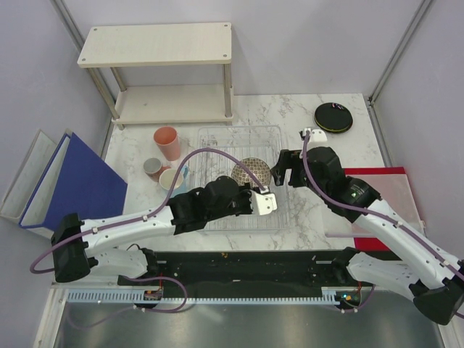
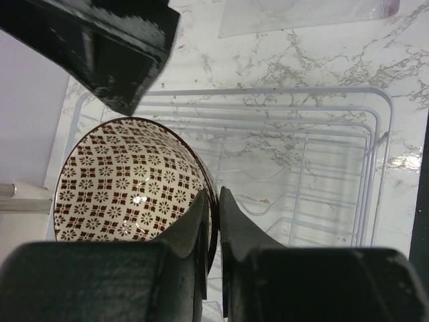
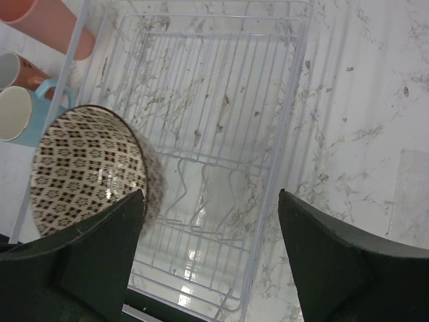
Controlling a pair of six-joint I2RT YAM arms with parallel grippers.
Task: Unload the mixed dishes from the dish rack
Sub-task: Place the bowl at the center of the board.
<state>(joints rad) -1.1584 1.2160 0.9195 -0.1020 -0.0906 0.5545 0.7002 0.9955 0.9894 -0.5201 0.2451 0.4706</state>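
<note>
The silvery wire dish rack (image 1: 221, 156) (image 2: 322, 168) (image 3: 221, 100) lies mid-table. A beige bowl with a brown net pattern (image 1: 251, 172) (image 2: 127, 181) (image 3: 87, 171) is tipped on its edge over the rack. My left gripper (image 1: 262, 197) (image 2: 213, 201) is shut on the bowl's rim, one finger inside and one outside. My right gripper (image 1: 285, 172) (image 3: 211, 194) stands open just right of the bowl, its left finger close to the bowl's outer wall. The rest of the rack shows bare wire.
Left of the rack on the marble sit a salmon pink cup (image 1: 167, 142) (image 3: 53, 27), a small grey cup (image 1: 152, 168) and a light blue cup (image 1: 172, 178) (image 3: 27, 114). A black plate (image 1: 333, 117) lies back right. There is a wooden shelf (image 1: 156, 72), a blue folder (image 1: 76, 181) and a red board (image 1: 380, 199).
</note>
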